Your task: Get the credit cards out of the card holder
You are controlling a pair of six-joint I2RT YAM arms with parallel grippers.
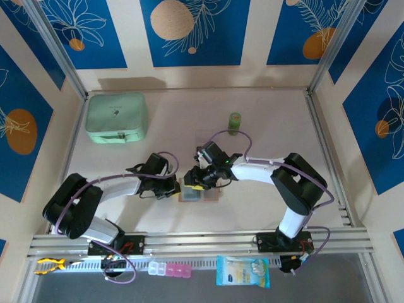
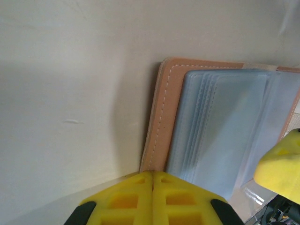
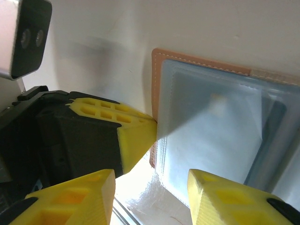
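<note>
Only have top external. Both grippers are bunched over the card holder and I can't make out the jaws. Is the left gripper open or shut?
Observer: Shut. In the left wrist view the left gripper is closed tight, its tip against the tan corner of the card holder.
Operator: And the right one?
Observer: The right gripper is open, jaws apart above a corner of the grey-blue pocket panels, gripping nothing.
Operator: Cards still in the pockets?
Observer: The holder lies open with the pockets facing up, but the plastic is cloudy, so I cannot tell what is inside.
</note>
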